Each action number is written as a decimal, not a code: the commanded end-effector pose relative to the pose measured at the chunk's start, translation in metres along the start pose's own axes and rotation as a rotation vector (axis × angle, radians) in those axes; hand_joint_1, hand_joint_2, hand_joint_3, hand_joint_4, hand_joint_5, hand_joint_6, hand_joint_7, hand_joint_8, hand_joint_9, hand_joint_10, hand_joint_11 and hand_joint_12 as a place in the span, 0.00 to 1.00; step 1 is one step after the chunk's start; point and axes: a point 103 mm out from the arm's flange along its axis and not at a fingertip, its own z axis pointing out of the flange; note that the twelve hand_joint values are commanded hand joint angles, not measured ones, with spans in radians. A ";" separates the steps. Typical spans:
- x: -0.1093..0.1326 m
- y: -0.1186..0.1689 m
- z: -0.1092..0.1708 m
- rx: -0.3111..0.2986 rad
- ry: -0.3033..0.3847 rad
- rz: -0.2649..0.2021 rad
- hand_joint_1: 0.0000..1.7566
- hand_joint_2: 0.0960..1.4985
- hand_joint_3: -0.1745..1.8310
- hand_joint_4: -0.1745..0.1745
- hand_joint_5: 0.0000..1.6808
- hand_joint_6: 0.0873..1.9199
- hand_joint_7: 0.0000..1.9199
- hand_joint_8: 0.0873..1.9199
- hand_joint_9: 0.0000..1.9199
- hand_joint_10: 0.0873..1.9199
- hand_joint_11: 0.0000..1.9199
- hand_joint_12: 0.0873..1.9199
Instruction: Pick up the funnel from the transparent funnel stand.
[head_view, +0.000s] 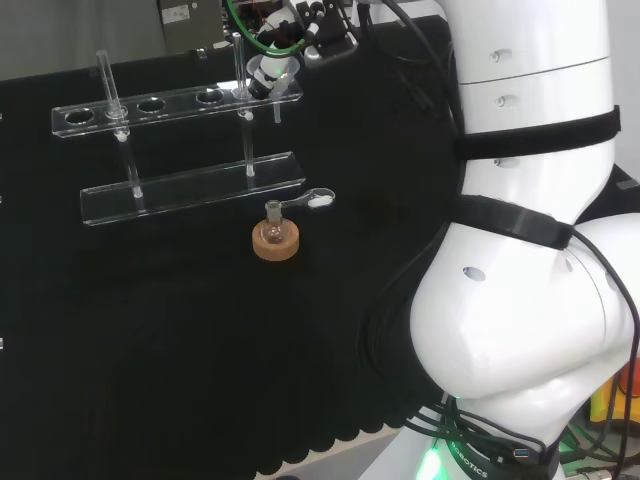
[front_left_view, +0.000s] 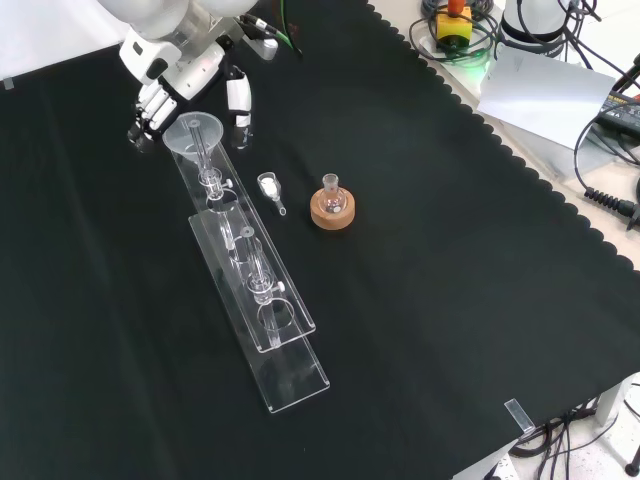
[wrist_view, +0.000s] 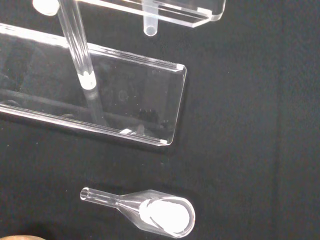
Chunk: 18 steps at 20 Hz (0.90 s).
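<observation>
The black and white hand (front_left_view: 165, 95) has its fingers (front_left_view: 148, 108) open beside the clear glass funnel (front_left_view: 194, 133), which sits in the end hole of the transparent acrylic funnel stand (front_left_view: 262, 300), not yet lifted.

In the front view, the funnel (front_left_view: 196, 132) is seated in the funnel stand (front_left_view: 262, 300) at its far end. A scoop (front_left_view: 269, 187) is laid between the stand and a flask (front_left_view: 331, 199), which is set on a cork ring (front_left_view: 332, 213).
</observation>
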 end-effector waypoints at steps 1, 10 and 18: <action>0.001 0.001 0.004 0.003 -0.018 -0.007 0.30 0.49 0.14 0.44 0.00 0.00 0.00 0.00 0.02 0.44 0.13 0.76; 0.007 0.006 0.002 0.010 -0.082 -0.004 0.31 0.50 0.13 0.41 0.02 0.00 0.00 0.15 0.15 0.37 0.14 0.75; 0.007 0.008 -0.002 0.009 -0.140 0.011 0.34 0.50 0.14 0.41 0.13 0.00 0.05 0.35 0.25 0.34 0.15 0.73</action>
